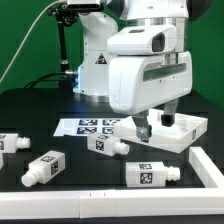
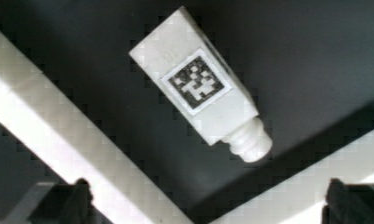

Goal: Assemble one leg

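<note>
Several legs lie on the black table in the exterior view: one (image 1: 108,145) beside the marker board, one (image 1: 152,173) in front, and two to the left (image 1: 42,168), (image 1: 12,143). My gripper (image 1: 155,123) hangs near the peg end of the front leg. In the wrist view one leg (image 2: 198,78) lies flat, tag up, with its round peg end (image 2: 251,148) towards my fingers. My gripper (image 2: 205,205) is open and empty, its dark fingertips (image 2: 59,200) far apart and clear of the leg.
The marker board (image 1: 92,125) lies behind the legs. A white bar (image 1: 206,165) stands at the front right, and a white strip (image 1: 100,206) runs along the front. In the wrist view two white bars (image 2: 59,120), (image 2: 326,150) meet in a V between the fingers.
</note>
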`<action>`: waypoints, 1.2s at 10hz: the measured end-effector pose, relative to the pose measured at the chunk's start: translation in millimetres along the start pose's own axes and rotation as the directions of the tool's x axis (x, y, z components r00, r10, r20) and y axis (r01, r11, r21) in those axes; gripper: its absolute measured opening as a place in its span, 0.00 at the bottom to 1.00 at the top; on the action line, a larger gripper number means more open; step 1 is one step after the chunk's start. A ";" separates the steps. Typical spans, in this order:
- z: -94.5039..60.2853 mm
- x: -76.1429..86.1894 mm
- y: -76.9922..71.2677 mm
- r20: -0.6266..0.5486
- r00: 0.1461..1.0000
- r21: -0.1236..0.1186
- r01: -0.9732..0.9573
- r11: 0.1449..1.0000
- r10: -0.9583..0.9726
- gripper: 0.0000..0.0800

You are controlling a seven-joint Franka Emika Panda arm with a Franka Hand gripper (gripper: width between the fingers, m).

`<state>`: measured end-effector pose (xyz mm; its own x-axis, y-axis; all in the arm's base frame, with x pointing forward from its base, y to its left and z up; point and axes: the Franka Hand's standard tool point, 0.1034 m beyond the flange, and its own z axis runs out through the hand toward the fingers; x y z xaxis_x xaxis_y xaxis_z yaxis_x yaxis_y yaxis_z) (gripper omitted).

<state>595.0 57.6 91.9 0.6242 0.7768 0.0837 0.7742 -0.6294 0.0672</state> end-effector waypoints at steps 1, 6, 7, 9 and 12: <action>0.0 0.0 0.0 0.000 1.000 0.000 0.000 1.000 0.000 0.81; 0.1 -0.1 -0.1 0.000 1.000 0.000 0.000 1.000 0.000 0.81; 1.3 -3.1 3.4 -0.004 1.000 -0.006 0.029 1.000 -0.029 0.81; 16.5 -35.1 30.5 -0.003 0.995 -0.032 0.102 0.994 -0.103 0.81; 25.9 -51.1 51.9 -0.001 0.990 -0.035 0.142 0.989 -0.142 0.81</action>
<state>606.0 -14.2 65.4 0.5076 0.8584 0.0743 0.8509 -0.5129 0.1135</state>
